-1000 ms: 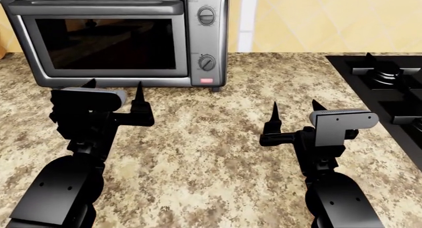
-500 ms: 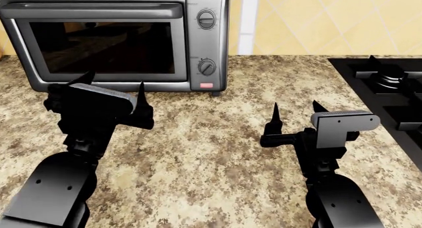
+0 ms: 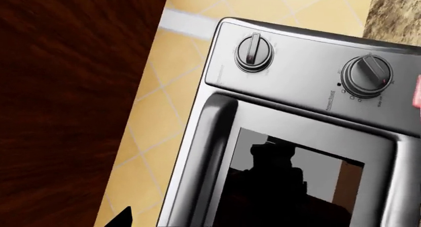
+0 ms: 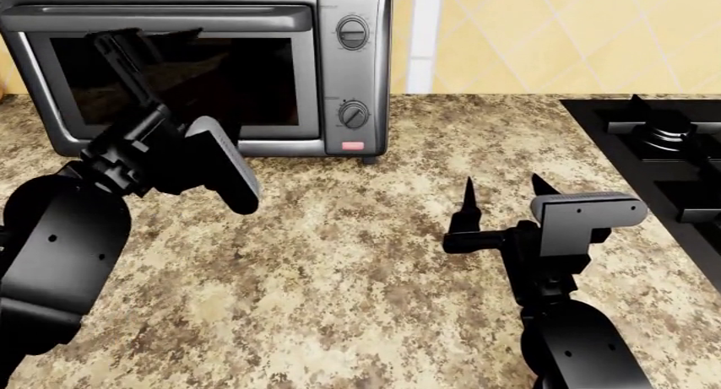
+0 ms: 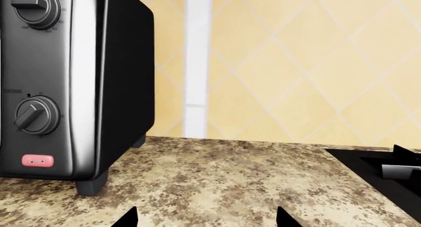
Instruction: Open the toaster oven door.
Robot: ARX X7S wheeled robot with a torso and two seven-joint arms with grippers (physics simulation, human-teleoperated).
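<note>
The brushed-steel toaster oven (image 4: pixel 351 68) stands at the back left of the counter, with two knobs and a red label on its right panel. Its door (image 4: pixel 259 85) is shut, with the bar handle (image 4: pixel 225 18) along the top edge. My left gripper (image 4: pixel 147 39) is raised in front of the dark glass just below the handle, fingers apart and empty. In the left wrist view the handle (image 3: pixel 204 153) and glass (image 3: pixel 289 187) fill part of the frame; one fingertip (image 3: pixel 122 218) shows beside the handle, the other is lost against the glass. My right gripper (image 4: pixel 502 186) is open and empty over the counter (image 4: pixel 338 262).
A black gas cooktop (image 4: pixel 664 144) lies at the right of the counter and shows in the right wrist view (image 5: pixel 388 173). A yellow tiled wall (image 4: pixel 563 35) runs behind. A dark wood cabinet hangs above the oven.
My left arm has lifted from counter height and swung up to the oven door, so its fingers now sit before the glass under the handle. The right arm has not moved.
</note>
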